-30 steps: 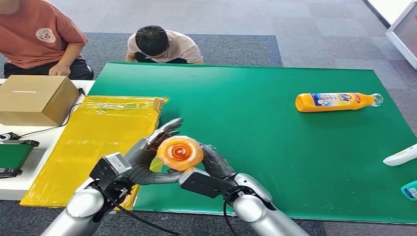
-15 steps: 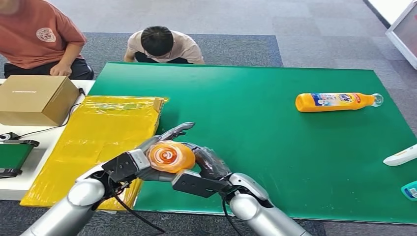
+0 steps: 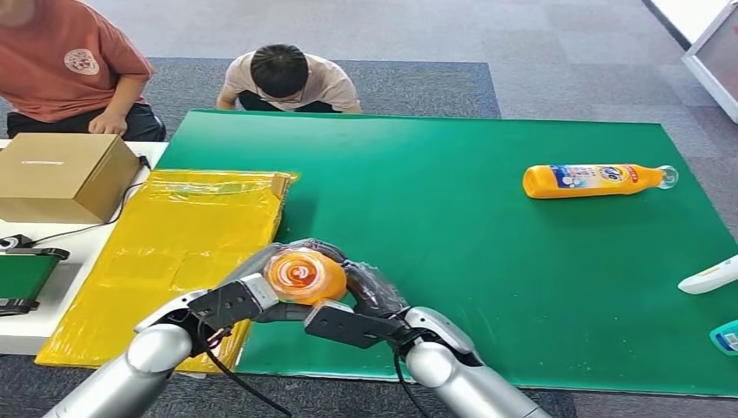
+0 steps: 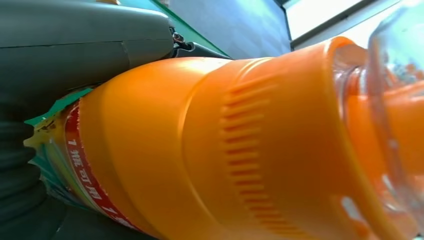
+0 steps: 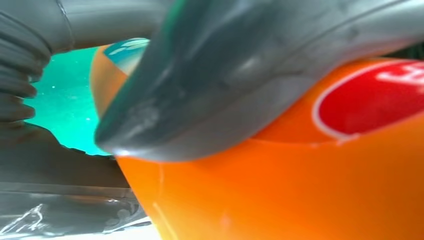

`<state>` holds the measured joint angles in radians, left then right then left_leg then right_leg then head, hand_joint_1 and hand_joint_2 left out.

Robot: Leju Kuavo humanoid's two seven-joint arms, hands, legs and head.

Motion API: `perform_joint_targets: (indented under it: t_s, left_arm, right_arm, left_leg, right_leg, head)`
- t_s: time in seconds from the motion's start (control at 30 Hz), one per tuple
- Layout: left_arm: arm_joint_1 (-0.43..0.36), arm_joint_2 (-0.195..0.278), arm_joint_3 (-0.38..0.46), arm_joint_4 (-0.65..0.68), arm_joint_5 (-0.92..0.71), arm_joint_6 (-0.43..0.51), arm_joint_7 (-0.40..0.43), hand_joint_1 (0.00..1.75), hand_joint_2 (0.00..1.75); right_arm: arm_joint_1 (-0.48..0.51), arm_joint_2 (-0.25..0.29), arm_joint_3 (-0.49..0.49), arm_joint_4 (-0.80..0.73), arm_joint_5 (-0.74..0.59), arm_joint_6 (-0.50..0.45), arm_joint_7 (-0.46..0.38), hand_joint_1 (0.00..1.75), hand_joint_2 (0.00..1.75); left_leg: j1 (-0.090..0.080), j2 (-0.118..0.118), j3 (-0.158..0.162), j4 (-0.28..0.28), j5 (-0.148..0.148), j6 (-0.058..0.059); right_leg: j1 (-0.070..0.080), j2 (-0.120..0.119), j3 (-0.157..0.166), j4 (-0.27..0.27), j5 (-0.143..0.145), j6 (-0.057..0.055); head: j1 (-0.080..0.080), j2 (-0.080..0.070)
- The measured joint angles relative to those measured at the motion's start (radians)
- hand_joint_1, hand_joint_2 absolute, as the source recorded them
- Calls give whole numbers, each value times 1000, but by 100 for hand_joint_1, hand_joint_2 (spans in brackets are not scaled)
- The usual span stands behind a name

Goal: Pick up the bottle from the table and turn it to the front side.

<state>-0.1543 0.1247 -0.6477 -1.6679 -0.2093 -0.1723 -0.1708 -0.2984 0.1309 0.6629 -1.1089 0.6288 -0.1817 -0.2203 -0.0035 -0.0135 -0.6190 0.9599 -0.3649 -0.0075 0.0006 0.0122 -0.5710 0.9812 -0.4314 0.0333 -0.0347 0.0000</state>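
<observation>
An orange bottle (image 3: 305,276) is held above the near edge of the green mat (image 3: 487,252), its round end facing me. My left hand (image 3: 261,277) wraps it from the left, fingers curled over its top. From the right, my right hand (image 3: 370,292) grips it. The left wrist view shows the orange bottle (image 4: 225,150) with its ribbed shoulder and red-edged label under the grey thumb (image 4: 85,35). In the right wrist view a thick thumb (image 5: 250,75) lies across the bottle (image 5: 300,190). A second orange bottle (image 3: 592,180) lies on its side at the far right of the mat.
A yellow plastic bag (image 3: 174,244) lies left of the mat, with a cardboard box (image 3: 65,174) and a black device (image 3: 22,274) beyond it. Two people (image 3: 283,78) sit at the far edge. A white item (image 3: 709,274) and a teal item (image 3: 725,335) lie at the right edge.
My left hand's outstretched fingers have curled down around the bottle. The bottle has shifted slightly left and lower between both hands.
</observation>
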Motion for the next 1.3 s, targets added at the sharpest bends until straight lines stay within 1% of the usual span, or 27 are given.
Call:
perform_joint_targets:
  t_s: [0.03,0.07,0.13,0.17,0.2,0.27,0.33,0.43,0.5,0.6,0.7,0.83,0.93,1.03,1.13,1.3]
  left_arm:
    - [5,-3,1,-2,-18,15,0,175,175]
    - [11,-7,2,-4,-36,31,0,175,175]
    - [26,-16,6,-10,-77,69,0,175,175]
    - [32,-21,10,-14,-102,91,-1,175,175]
    - [38,-26,13,-18,-132,113,-2,175,175]
    - [47,-34,23,-33,-190,161,-12,175,175]
    - [57,-43,30,-54,-270,229,-27,175,175]
    - [75,-55,35,-81,-455,387,-35,175,175]
    - [84,-58,41,-91,-554,477,-26,175,175]
    - [99,-60,49,-95,-664,561,7,175,175]
    - [113,-60,57,-91,-772,613,56,175,175]
    - [136,-62,73,-67,-945,652,142,175,175]
    - [153,-63,91,-29,-1087,672,210,175,175]
    - [168,-65,116,35,-1230,702,267,175,175]
    - [171,-65,140,141,-1309,753,279,175,175]
    - [141,-65,172,328,-1321,828,251,175,175]
  right_arm:
    - [0,1,-4,8,-3,1,1,76,175]
    - [0,3,-10,15,-7,1,2,68,175]
    - [1,6,-22,25,-12,3,0,24,175]
    - [3,8,-28,28,-14,4,0,5,175]
    - [6,9,-36,30,-16,6,3,0,175]
    - [14,11,-56,36,-23,9,18,0,175]
    - [19,11,-84,47,-42,17,40,0,175]
    - [19,11,-133,72,-93,30,55,0,175]
    - [16,11,-168,92,-123,32,55,0,175]
    - [12,11,-215,112,-158,29,52,0,175]
    - [9,11,-259,122,-187,23,47,0,175]
    - [12,10,-313,101,-210,18,45,0,175]
    - [18,10,-348,56,-222,3,40,0,175]
    - [29,10,-378,-17,-243,-29,18,0,175]
    - [38,9,-397,-112,-269,-53,-8,0,175]
    - [50,4,-395,-261,-333,-53,-50,0,175]
  left_leg:
    - [0,0,0,0,0,0]
    - [0,0,0,0,0,0]
    - [0,0,0,0,0,0]
    - [0,0,0,0,0,0]
    - [0,0,0,0,0,0]
    - [0,0,-1,0,0,0]
    - [0,0,-1,0,0,0]
    - [0,0,-1,0,0,0]
    - [0,0,-1,0,0,0]
    - [0,0,-1,0,0,0]
    - [0,0,-1,0,0,0]
    - [0,0,-1,0,0,0]
    - [0,0,-1,0,0,0]
    - [0,0,-1,0,0,0]
    - [0,0,-1,0,0,0]
    - [0,1,-1,0,0,0]
  right_leg:
    - [0,0,0,0,0,0]
    - [0,0,0,0,0,0]
    - [0,0,0,0,0,0]
    - [0,0,0,0,0,0]
    - [0,0,0,0,0,0]
    - [0,0,0,0,0,0]
    - [0,0,0,0,0,0]
    - [0,0,-1,0,0,0]
    - [0,0,0,0,0,0]
    - [0,0,-1,0,0,0]
    - [0,0,-1,0,0,0]
    - [0,0,-1,0,0,0]
    - [0,0,-1,0,0,0]
    - [0,0,-1,0,0,0]
    - [0,0,-2,0,0,0]
    - [0,0,-2,0,0,0]
  head:
    - [0,0]
    - [0,0]
    - [0,0]
    - [0,0]
    - [0,0]
    - [0,0]
    - [0,0]
    - [0,0]
    - [0,0]
    - [0,0]
    - [0,0]
    - [0,0]
    - [0,0]
    - [0,0]
    - [0,0]
    - [0,0]
